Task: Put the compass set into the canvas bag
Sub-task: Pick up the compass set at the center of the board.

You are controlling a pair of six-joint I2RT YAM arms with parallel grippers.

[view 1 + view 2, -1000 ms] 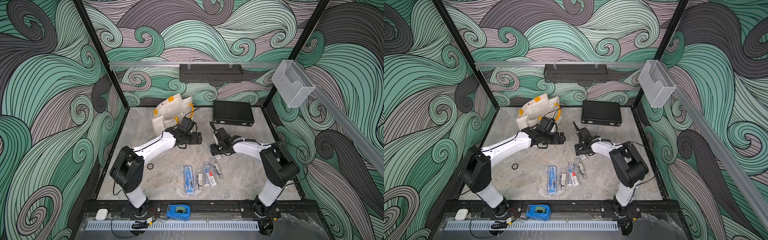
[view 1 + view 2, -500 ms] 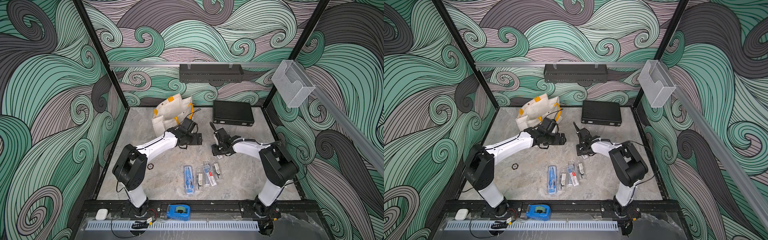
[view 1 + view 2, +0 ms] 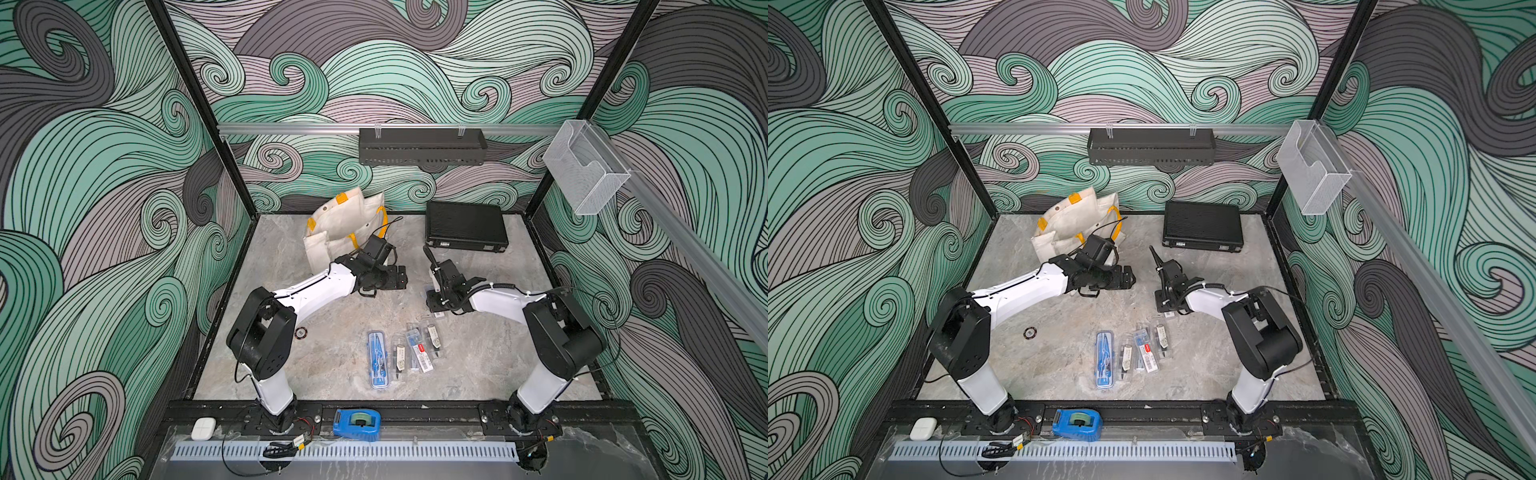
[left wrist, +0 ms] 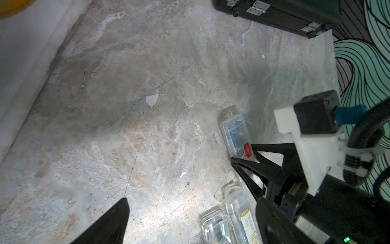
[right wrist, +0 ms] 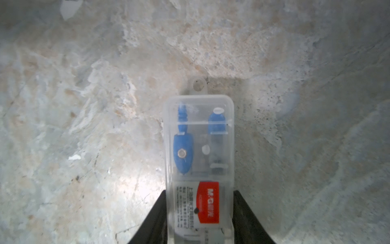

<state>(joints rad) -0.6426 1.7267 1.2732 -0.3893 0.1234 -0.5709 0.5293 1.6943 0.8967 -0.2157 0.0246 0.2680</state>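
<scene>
While compass set (image 5: 199,147) sits clamped in right gripper (image 5: 199,193), low at mid-table (image 3: 332,328), well apart from bag (image 3: 338,226), bagging not yet done. Judged: grasp made; lift, carry, drop remain. Whether set is clear of table: cannot tell. Right arm stretched forward, wrist pitched down. Left gripper (image 3: 400,277) spread wide, empty, just beside bag front.

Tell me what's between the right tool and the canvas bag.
The open left tool sits between the right tool, shut on the compass set, and the canvas bag, as both top views show.
</scene>
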